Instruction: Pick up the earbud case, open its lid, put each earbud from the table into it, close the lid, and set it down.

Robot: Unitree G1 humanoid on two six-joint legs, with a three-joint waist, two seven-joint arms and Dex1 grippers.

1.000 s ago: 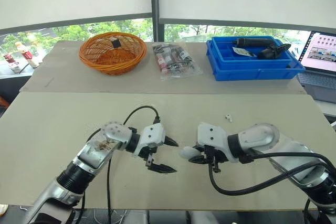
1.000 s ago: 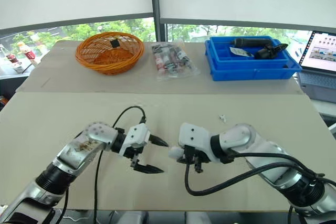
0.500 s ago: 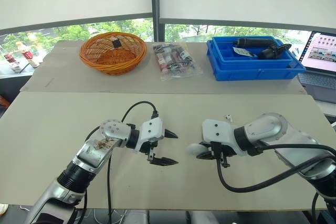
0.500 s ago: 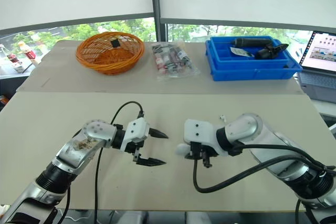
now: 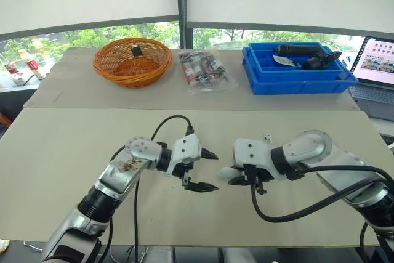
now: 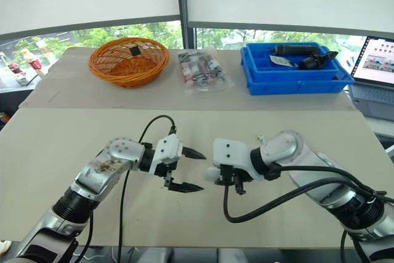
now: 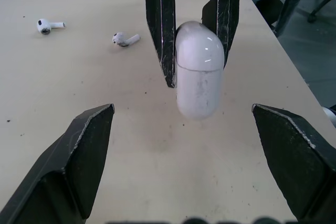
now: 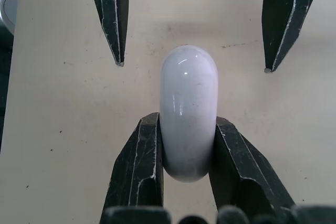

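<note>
The white earbud case [image 8: 188, 108] hangs just above the beige table [image 5: 74, 146], lid shut, clamped between the fingers of my right gripper [image 5: 239, 178]. My left gripper [image 5: 214, 170] faces it from the left with its jaws wide open, its fingertips [image 8: 113, 19] on either side of the case's free end and not touching it. Two white earbuds [image 7: 47, 25] [image 7: 125, 39] lie on the table beyond the case. One earbud [image 5: 268, 138] shows just behind my right forearm.
Along the back of the table stand an orange wicker basket [image 5: 132, 61], a clear bag of small items [image 5: 206, 70] and a blue bin [image 5: 295, 69] holding a black tool. A laptop [image 5: 377, 66] sits at the far right.
My left gripper has moved right, towards the case, staying open; the gap between it and the case has narrowed. My right gripper has kept hold of the case and rose slightly.
</note>
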